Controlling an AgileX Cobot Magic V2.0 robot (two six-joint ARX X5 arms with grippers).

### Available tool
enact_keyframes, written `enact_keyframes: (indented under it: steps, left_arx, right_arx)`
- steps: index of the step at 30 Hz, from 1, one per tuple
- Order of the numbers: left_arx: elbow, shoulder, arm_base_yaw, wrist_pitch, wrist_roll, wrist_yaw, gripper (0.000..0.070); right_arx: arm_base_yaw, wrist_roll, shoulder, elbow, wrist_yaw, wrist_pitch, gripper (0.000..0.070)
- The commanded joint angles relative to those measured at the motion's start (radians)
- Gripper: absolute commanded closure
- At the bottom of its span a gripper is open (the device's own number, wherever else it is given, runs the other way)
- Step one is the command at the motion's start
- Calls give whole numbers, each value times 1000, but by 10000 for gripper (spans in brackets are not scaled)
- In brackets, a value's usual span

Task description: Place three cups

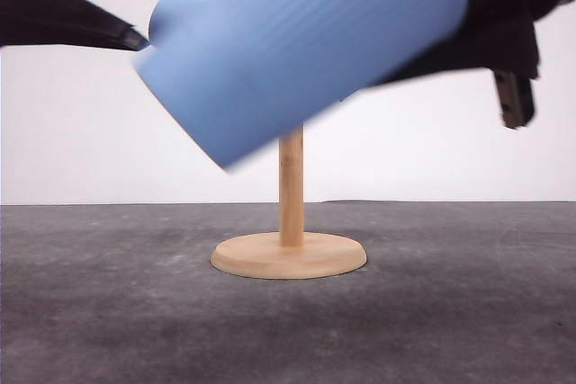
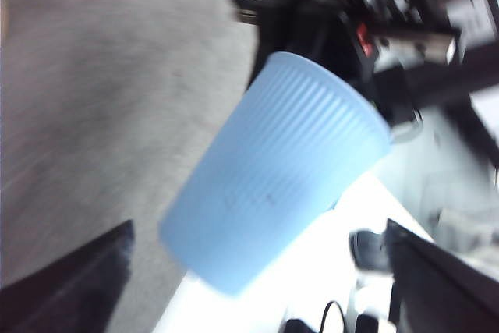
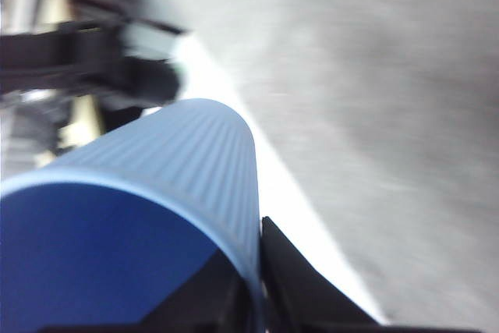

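Observation:
A light-blue ribbed cup [image 1: 301, 47] hangs tilted in the air close to the front camera, base down-left. My right gripper [image 1: 477, 29] is shut on its rim from the upper right; in the right wrist view one finger [image 3: 300, 286] lies outside the cup [image 3: 195, 169] wall and the other inside. A smaller light-blue shape [image 1: 171, 15] peeks out behind the cup; I cannot tell what it is. My left gripper [image 1: 126, 38] points at the cup from the left. Its fingers [image 2: 74, 278] stand open, and the cup [image 2: 273, 177] is beyond them, not between them.
A wooden stand with a round base [image 1: 288, 255] and upright post [image 1: 291, 191] sits mid-table behind the cup. The table is dark grey [image 1: 468, 312] with a white wall behind. The wrist views are motion-blurred.

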Motion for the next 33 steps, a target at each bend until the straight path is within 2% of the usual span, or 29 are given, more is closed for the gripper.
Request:
enact_keyframes:
  steps: [1, 9, 16, 18, 21, 23, 24, 27, 30, 33]
  left_arx:
    - [12, 20, -29, 24, 57, 4, 15]
    - [12, 96, -146, 50, 74, 7, 15]
    - [12, 142, -213, 54, 85, 5, 41]
    - [12, 144, -215, 56, 82, 6, 120]
    - [13, 141, -215, 58, 76, 9, 296]
    - [13, 140, -215, 57, 58, 18, 348]
    - [14, 140, -215, 57, 52, 29, 353]
    - [14, 140, -215, 58, 23, 96, 353]
    - [14, 140, -215, 55, -53, 129, 353]
    - [14, 140, -215, 50, -148, 129, 353]
  right_arx:
    - [17, 32, 10, 12, -28, 23, 700]
    - [59, 85, 10, 12, -79, 100, 700]
    - [69, 105, 10, 12, -168, 133, 700]
    - [69, 105, 10, 12, -171, 132, 700]
    - [68, 103, 10, 12, -170, 133, 700]
    - [68, 101, 10, 12, -170, 133, 700]
    - [68, 100, 10, 12, -170, 133, 699]
    - [63, 100, 10, 12, -169, 133, 625]
    - [41, 90, 9, 12, -165, 129, 476]
    - [-5, 45, 9, 12, -152, 110, 456]
